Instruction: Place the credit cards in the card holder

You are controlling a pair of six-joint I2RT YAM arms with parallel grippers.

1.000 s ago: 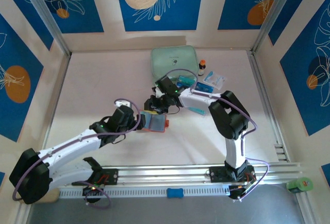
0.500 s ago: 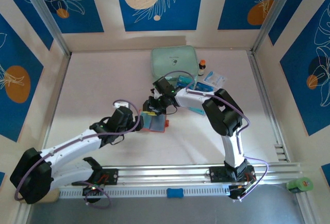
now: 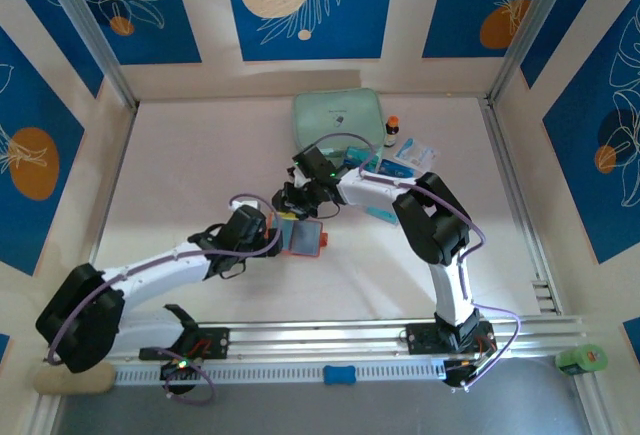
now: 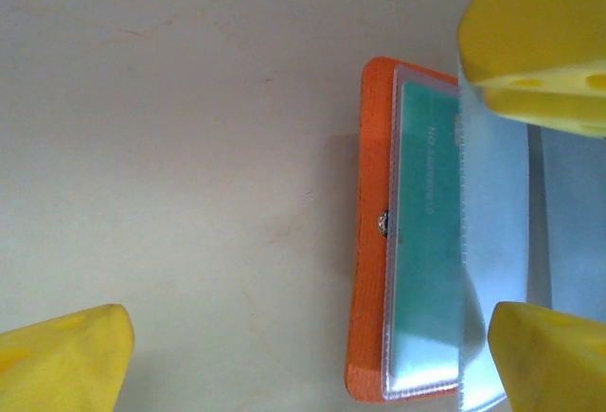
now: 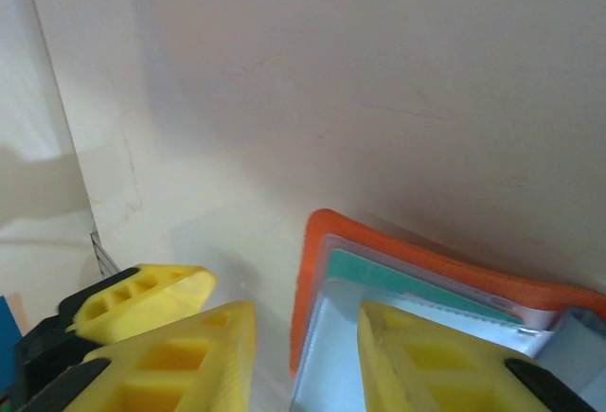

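Observation:
The orange card holder lies open on the table, greyish inside up. Up close, a teal credit card sits under a clear sleeve inside the holder. My left gripper is open at the holder's left edge, and that edge lies between its fingers. My right gripper is open just behind the holder. It straddles a corner of the holder, one finger hovering above the sleeve over the teal card. More teal cards lie behind the right arm.
A mint-green zip case stands at the back. Beside it are a small bottle and a white-and-blue packet. Another teal card lies under the right forearm. Frame rails edge the table on both sides.
My left arm has lowered a little toward the holder. My right gripper has shifted left, to the holder's back-left corner. The holder has barely moved.

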